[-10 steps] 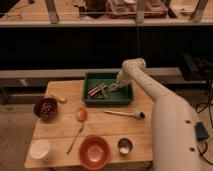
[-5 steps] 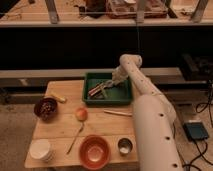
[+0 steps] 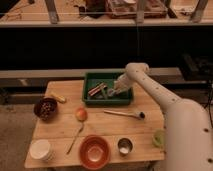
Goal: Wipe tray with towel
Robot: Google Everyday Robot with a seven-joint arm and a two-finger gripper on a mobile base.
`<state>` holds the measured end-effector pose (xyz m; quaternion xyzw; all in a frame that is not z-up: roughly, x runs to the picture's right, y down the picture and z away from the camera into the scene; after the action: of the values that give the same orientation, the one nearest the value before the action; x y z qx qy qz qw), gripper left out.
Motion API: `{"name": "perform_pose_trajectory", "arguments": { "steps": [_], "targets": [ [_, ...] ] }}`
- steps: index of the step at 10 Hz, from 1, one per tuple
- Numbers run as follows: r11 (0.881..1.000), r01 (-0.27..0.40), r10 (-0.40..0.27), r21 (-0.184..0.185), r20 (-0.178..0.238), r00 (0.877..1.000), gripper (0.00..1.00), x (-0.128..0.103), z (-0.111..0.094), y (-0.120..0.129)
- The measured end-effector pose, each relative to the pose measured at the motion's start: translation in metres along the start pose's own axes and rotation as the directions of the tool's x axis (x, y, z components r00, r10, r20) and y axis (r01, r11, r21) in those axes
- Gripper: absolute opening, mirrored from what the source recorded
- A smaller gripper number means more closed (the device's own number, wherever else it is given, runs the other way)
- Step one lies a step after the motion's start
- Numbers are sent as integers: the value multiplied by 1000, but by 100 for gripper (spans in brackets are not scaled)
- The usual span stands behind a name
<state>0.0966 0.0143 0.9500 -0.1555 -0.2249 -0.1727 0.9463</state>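
Tray (image 3: 108,100): green rectangular plastic, raised sides, flared rim; sits at the far middle of the wooden table (image 3: 60,125).
Towel (image 3: 114,92): small pale blue-grey cloth, bunched, inside the tray's right half.
My gripper (image 3: 116,90): reaches down into the tray, fingers closed upon the towel.

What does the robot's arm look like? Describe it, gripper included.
The arm is off-white with smooth, rounded, tube-like segments, thick near the base and slimmer past a rounded elbow joint. No cables show, but there are small dark dots along it. The gripper, over the green tray, looks pale grey-white.
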Motion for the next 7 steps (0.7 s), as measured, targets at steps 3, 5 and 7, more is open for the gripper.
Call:
{"name": "perform_pose_trajectory", "arguments": {
  "steps": [3,5,7],
  "targets": [
    [1000,-16,16,21,-32,999,0,-8,-29,36],
    [999,-10,14,45,-83,996,0,-2,-42,40],
    [998,5,4,64,-130,991,0,10,-44,25]
  ]
}}
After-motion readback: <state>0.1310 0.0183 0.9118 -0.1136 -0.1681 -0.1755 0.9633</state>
